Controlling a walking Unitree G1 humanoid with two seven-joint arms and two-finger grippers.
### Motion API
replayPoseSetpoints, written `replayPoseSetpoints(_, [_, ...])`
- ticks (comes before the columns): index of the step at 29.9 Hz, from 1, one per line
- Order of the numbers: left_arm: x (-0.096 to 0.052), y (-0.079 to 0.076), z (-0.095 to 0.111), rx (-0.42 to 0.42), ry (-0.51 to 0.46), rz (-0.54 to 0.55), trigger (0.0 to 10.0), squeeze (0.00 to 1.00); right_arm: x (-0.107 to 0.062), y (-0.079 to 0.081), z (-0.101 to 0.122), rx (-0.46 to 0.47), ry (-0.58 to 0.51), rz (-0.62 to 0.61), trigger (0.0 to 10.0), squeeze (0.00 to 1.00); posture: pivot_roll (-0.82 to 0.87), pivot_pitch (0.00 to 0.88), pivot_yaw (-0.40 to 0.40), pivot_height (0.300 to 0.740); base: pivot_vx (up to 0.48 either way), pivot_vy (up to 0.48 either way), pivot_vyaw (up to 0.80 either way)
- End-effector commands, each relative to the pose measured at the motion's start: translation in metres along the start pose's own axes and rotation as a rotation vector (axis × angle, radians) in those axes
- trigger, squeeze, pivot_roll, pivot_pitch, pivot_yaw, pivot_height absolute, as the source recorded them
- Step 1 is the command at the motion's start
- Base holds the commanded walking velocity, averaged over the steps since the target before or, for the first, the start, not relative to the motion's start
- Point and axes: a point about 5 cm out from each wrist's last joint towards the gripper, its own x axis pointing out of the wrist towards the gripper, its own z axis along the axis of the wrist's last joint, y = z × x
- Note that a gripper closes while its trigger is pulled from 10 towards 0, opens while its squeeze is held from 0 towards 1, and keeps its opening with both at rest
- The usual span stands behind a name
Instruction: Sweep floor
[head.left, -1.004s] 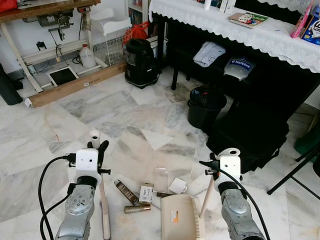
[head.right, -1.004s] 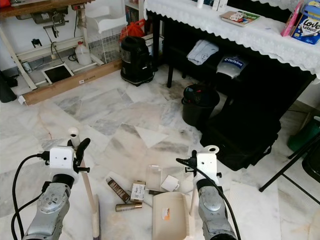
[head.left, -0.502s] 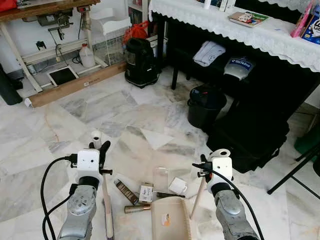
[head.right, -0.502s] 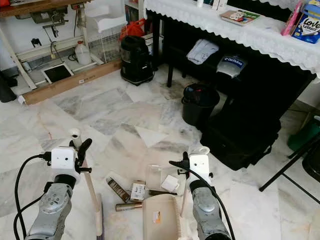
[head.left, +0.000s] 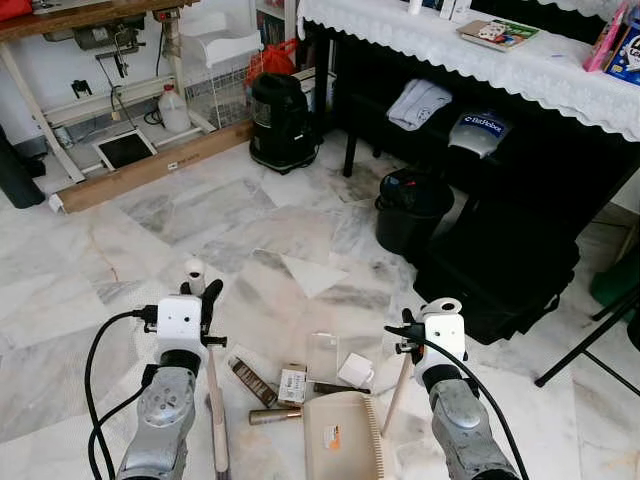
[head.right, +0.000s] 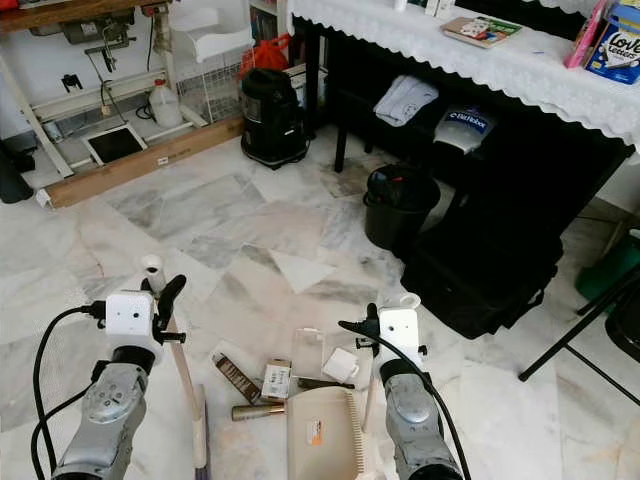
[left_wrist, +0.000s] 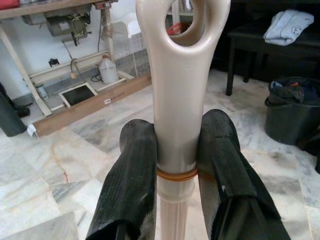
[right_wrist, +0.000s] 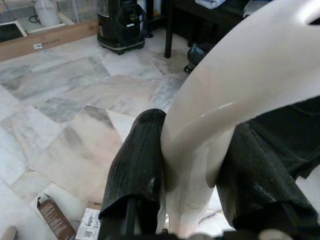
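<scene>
Marble floor (head.left: 120, 260), white with grey veining, lies before me in the left eye view. My left gripper (head.left: 200, 295) is closed around the beige broom handle (head.left: 213, 400), which slants down to the floor beside my left arm. My right gripper (head.left: 425, 318) is closed around the pale dustpan handle (head.left: 396, 385); the beige dustpan (head.left: 340, 440) rests on the floor between my arms. Litter sits just ahead of the dustpan lip: a brown tube (head.left: 252, 383), a small carton (head.left: 292, 385), a metallic cylinder (head.left: 274, 417), a clear flat packet (head.left: 322, 356) and a white cup (head.left: 355, 372). A black bin (head.left: 410, 210) stands further ahead, near a cloth-covered table (head.left: 470, 45).

Right eye view: same layout; the dustpan (head.right: 322, 432) lies just nearer to me than the carton (head.right: 274, 381).

Left wrist view: both black fingers (left_wrist: 127, 175) press against opposite sides of the broom handle (left_wrist: 175, 125), just below its looped end. A rubber band encircles the handle at the grip point.

Right wrist view: both fingers (right_wrist: 140, 165) clamp the curved white dustpan handle (right_wrist: 225, 120). The carton (right_wrist: 90, 227) and the brown tube (right_wrist: 52, 217) lie on the floor below.
</scene>
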Motion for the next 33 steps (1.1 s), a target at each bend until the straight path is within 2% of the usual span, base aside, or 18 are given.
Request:
replayPoseSetpoints(1, [0.003, 0.0, 0.003, 0.0, -0.023, -0.007, 10.0, 0.0, 0.002, -0.005, 0.004, -0.009, -0.021, -0.013, 10.0, 0.0, 0.09, 0.064, -0.049, 0.74, 0.0, 0.0, 0.0])
replayPoseSetpoints(10, [0.001, -0.008, -0.004, -0.056, 0.008, -0.076, 10.0, 0.0, 0.002, -0.009, 0.003, -0.013, -0.02, -0.026, 10.0, 0.0, 0.08, 0.049, -0.046, 0.74, 0.0, 0.0, 0.0])
replayPoseSetpoints(21, [-0.002, -0.009, -0.008, -0.119, 0.043, -0.127, 10.0, 0.0, 0.003, -0.007, 0.004, -0.01, -0.021, -0.019, 10.0, 0.0, 0.08, 0.043, -0.043, 0.74, 0.0, 0.0, 0.0])
replayPoseSetpoints(28, [0.0, -0.008, -0.004, -0.168, 0.046, -0.16, 10.0, 0.0, 0.003, -0.006, 0.004, -0.012, -0.022, -0.015, 10.0, 0.0, 0.09, 0.046, -0.044, 0.74, 0.0, 0.0, 0.0])
replayPoseSetpoints(33, [0.007, -0.012, 0.005, -0.204, 0.026, -0.203, 10.0, 0.0, 0.005, -0.005, 0.005, -0.015, -0.021, -0.012, 10.0, 0.0, 0.09, 0.054, -0.043, 0.74, 0.0, 0.0, 0.0])
